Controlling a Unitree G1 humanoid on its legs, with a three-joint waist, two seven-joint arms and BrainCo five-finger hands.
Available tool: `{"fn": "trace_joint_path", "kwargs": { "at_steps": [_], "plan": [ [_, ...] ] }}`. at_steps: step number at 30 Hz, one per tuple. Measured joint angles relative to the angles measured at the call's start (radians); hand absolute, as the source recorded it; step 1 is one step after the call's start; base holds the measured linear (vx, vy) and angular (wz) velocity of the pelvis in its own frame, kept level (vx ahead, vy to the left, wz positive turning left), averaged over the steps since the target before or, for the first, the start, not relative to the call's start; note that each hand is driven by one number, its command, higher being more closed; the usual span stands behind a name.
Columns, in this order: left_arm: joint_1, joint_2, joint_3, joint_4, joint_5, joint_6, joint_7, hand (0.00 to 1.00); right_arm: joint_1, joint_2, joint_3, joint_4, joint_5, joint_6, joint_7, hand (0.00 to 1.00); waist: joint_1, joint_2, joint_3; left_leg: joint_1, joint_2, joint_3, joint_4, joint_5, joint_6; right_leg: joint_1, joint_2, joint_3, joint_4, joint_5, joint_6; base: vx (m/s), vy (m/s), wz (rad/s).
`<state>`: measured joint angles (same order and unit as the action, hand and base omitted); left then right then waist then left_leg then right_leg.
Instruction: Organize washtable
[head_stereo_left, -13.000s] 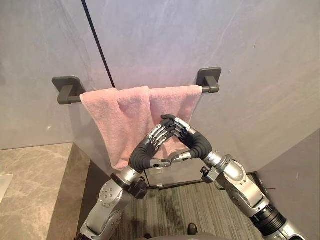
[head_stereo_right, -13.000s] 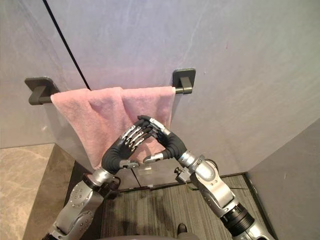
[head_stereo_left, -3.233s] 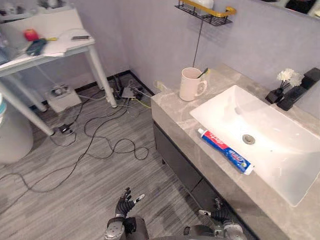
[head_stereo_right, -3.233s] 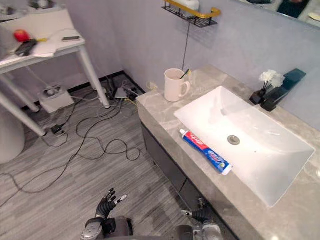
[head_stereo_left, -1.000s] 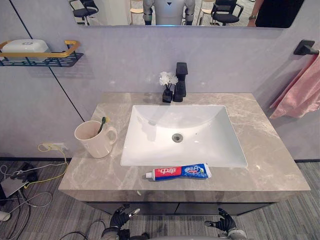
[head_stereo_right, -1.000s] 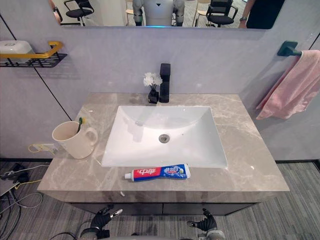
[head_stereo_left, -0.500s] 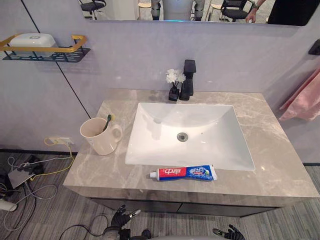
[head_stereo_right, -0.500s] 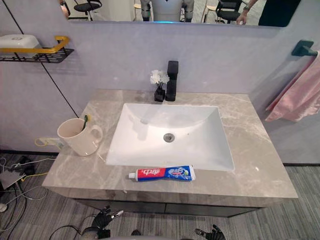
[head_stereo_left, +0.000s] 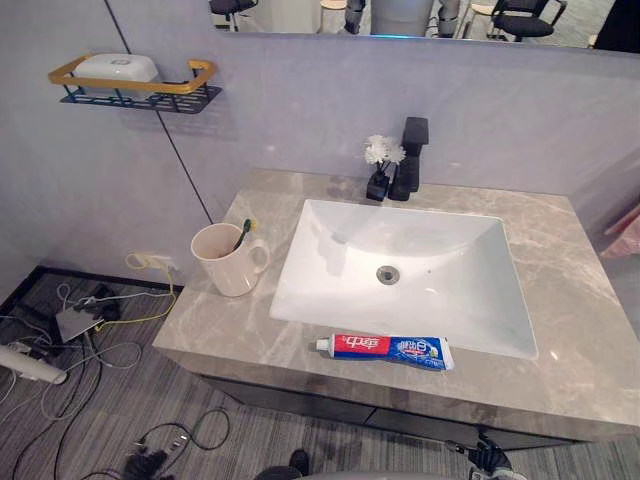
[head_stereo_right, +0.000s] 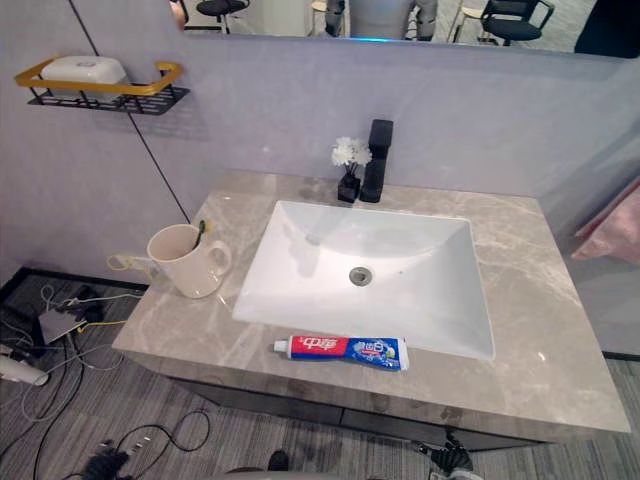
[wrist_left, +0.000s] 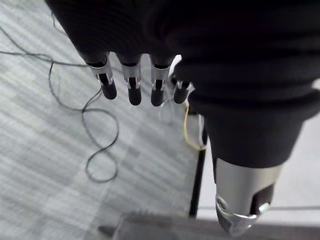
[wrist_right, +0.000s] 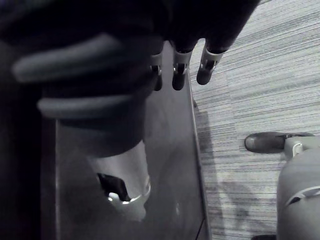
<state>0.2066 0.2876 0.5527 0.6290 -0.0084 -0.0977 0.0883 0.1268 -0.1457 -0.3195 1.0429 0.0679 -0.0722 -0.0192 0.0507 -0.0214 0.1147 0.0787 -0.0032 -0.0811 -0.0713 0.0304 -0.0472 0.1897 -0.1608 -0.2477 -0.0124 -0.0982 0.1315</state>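
A grey marble washtable (head_stereo_left: 570, 300) holds a white sink (head_stereo_left: 400, 265). Along the sink's front edge lies a red, white and blue toothpaste tube (head_stereo_left: 385, 349). Left of the sink stands a cream mug (head_stereo_left: 225, 262) with a green toothbrush (head_stereo_left: 241, 232) in it. At the back are a black faucet (head_stereo_left: 412, 155) and a small vase of white flowers (head_stereo_left: 380, 165). My left hand (wrist_left: 131, 87) hangs over the floor, fingers straight and holding nothing. My right hand (wrist_right: 177, 75) hangs low beside the dark cabinet front, also straight and holding nothing, and it peeks below the counter (head_stereo_right: 447, 457).
A black and gold wall shelf (head_stereo_left: 135, 85) with a white soap box is mounted at the upper left. Cables and a power strip (head_stereo_left: 80, 325) lie on the floor left of the cabinet. A pink towel (head_stereo_left: 628, 222) shows at the right edge.
The whole picture has shifted, so the camera has moved and the washtable sits further right. Nothing on the counter has moved. Both hands stay low and hold nothing.
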Motion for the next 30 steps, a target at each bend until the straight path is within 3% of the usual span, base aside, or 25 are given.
{"fn": "trace_joint_path", "kwargs": {
  "at_steps": [2, 5, 9, 13, 15, 21, 25, 30],
  "plan": [
    [0.01, -0.001, 0.011, -0.16, -0.001, -0.001, 0.018, 0.0, 0.02, 0.001, 0.0, -0.009, 0.0, 0.0, -0.001, 0.0, 0.022, 0.0, 0.0, 0.0, 0.0, -0.001, 0.0, 0.0, 0.0, 0.001, 0.0, 0.0, -0.003, 0.0, 0.0, 0.0, -0.019, 0.06],
    [0.007, -0.024, 0.063, -0.459, -0.001, -0.025, 0.06, 0.0, 0.048, 0.006, -0.002, -0.018, 0.0, 0.0, -0.001, 0.0, 0.031, 0.002, -0.001, 0.001, -0.007, -0.024, 0.001, 0.001, 0.001, 0.021, -0.002, -0.026, -0.011, 0.0, -0.001, 0.01, -0.023, 0.2],
    [0.007, -0.059, 0.09, -0.828, 0.021, -0.081, 0.143, 0.0, 0.061, 0.023, -0.007, -0.017, 0.0, -0.005, 0.005, 0.0, 0.044, 0.011, 0.001, 0.0, -0.008, -0.031, 0.009, 0.0, 0.0, 0.027, -0.002, -0.032, -0.009, -0.001, -0.001, -0.01, -0.013, 0.07],
    [0.011, -0.075, 0.001, -1.066, 0.076, -0.114, 0.157, 0.0, 0.064, 0.026, -0.007, -0.017, 0.0, -0.009, 0.019, 0.0, 0.042, 0.02, 0.002, -0.003, -0.014, -0.051, 0.02, 0.0, 0.0, 0.036, -0.005, -0.054, -0.003, -0.003, -0.005, -0.03, -0.012, 0.14],
    [0.012, -0.079, -0.1, -1.204, 0.118, -0.149, 0.148, 0.0, 0.063, 0.036, -0.006, -0.017, 0.001, -0.01, 0.025, 0.0, 0.042, 0.021, 0.003, -0.004, -0.015, -0.055, 0.027, 0.0, 0.001, 0.035, -0.006, -0.056, 0.01, -0.009, -0.011, -0.05, -0.004, 0.07],
    [0.037, -0.07, -0.35, -1.391, 0.188, -0.187, 0.061, 0.0, 0.058, 0.046, 0.024, -0.016, 0.001, -0.016, 0.045, 0.0, 0.012, 0.022, 0.008, -0.012, -0.019, -0.055, 0.054, -0.003, 0.005, 0.031, -0.014, -0.054, 0.024, -0.02, -0.014, -0.06, 0.004, 0.0],
    [0.037, -0.018, -0.444, -1.414, 0.257, -0.191, 0.012, 0.0, 0.06, 0.041, 0.064, 0.001, 0.0, -0.019, 0.045, 0.0, 0.0, 0.021, 0.013, -0.014, -0.014, -0.054, 0.058, -0.007, -0.001, 0.031, -0.01, -0.053, 0.021, -0.02, -0.013, -0.03, -0.008, -0.01],
    [0.036, 0.022, -0.595, -1.412, 0.257, -0.192, -0.048, 0.0, 0.057, 0.042, 0.103, 0.009, 0.0, -0.021, 0.048, 0.0, -0.012, 0.02, 0.013, -0.01, -0.006, -0.038, 0.056, -0.004, 0.003, 0.031, -0.007, -0.038, 0.01, -0.008, 0.003, 0.01, -0.012, -0.08]
  ]
}}
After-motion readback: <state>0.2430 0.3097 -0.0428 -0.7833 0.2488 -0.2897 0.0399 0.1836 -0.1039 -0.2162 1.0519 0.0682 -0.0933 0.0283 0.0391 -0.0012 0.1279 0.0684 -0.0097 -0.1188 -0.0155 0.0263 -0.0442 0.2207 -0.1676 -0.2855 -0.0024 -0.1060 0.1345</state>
